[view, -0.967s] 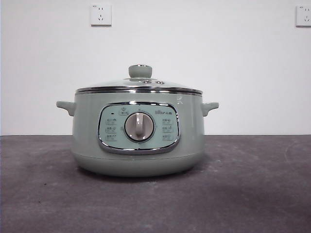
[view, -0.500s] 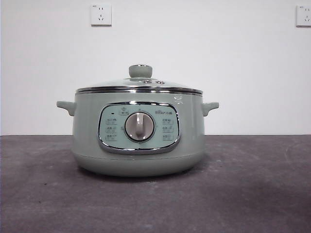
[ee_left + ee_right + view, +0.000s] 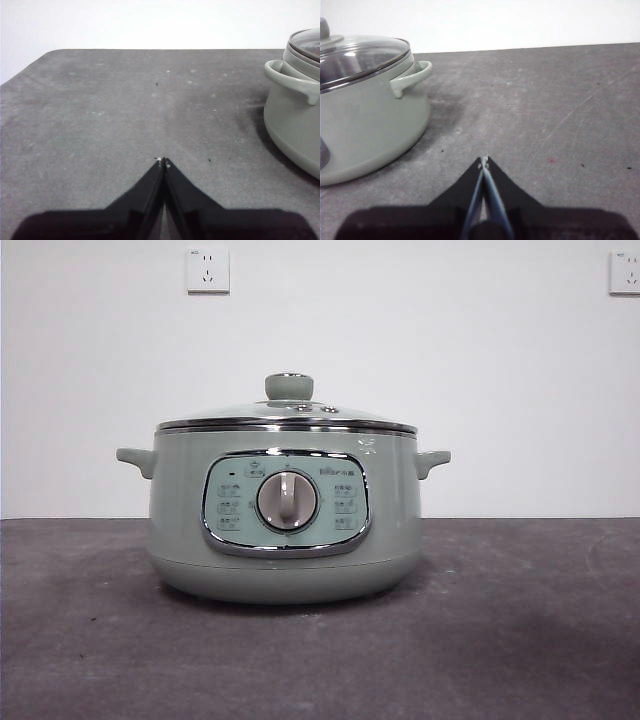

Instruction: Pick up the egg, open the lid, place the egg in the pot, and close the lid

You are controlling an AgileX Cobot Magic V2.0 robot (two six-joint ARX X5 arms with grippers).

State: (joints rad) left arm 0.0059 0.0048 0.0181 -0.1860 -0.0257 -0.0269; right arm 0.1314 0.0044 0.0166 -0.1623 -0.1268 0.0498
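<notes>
Sage-green and round, the large electric pot stands in the middle of the dark grey table in the front view, its chrome-framed control panel and central dial facing us. The shallow domed glass lid with its chrome rim sits closed on the pot, the pale-green knob upright on top.

Only the front view gives us the panel and both small side handles at once; it shows neither arm. Behind the pot we see a white wall with two sockets, one at each upper side.

The wrist views supply the arms. The left pincer is clenched, its black tips meeting over bare table, with the pot off to one side and well apart, one handle towards it. The right pincer is likewise clenched on nothing, low over the table near the pot's other handle, with the glass lid in sight.

We find the egg in none of the views.
</notes>
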